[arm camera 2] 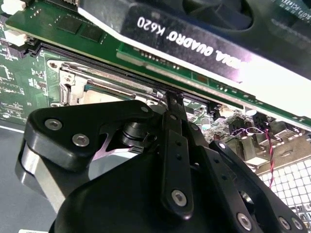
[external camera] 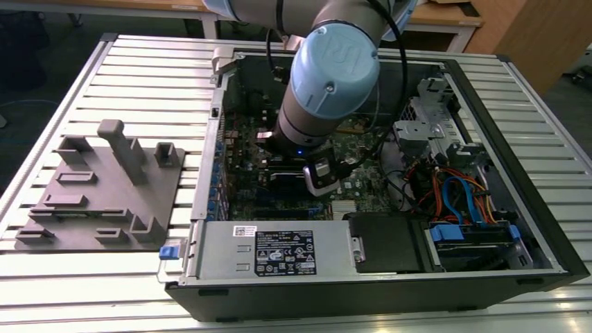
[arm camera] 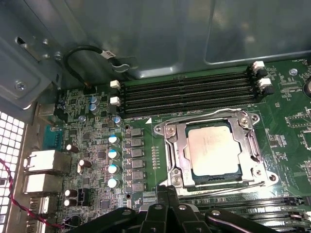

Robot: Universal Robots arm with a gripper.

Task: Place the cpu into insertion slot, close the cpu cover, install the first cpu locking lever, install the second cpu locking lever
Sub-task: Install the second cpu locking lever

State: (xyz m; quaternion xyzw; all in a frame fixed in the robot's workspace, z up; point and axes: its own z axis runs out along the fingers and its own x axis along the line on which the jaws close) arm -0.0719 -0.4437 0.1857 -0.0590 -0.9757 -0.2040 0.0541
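The cpu [arm camera: 213, 148], a pale silver square, lies flat in the insertion slot [arm camera: 258, 171] on the green board. The cpu cover [arm camera: 178, 154] is down around it, its window framing the chip. A thin wire lever [arm camera: 204, 115] runs along the socket's edge by the memory slots. My gripper [arm camera: 167, 194] is shut, its narrow black fingers pressed together just beside the socket edge opposite the memory slots. In the second wrist view the gripper [arm camera 2: 173, 97] points at the socket's metal rim [arm camera 2: 97, 80]. The exterior view shows the gripper [external camera: 322, 182] low inside the open computer case.
A graphics card [arm camera 2: 204, 39] stands close beside the fingers. Long black memory slots [arm camera: 184, 92] lie past the socket. The power supply box [external camera: 277, 253] and a drive cage with blue cables [external camera: 462, 201] line the case. A grey fixture plate [external camera: 102, 187] sits at the exterior view's left.
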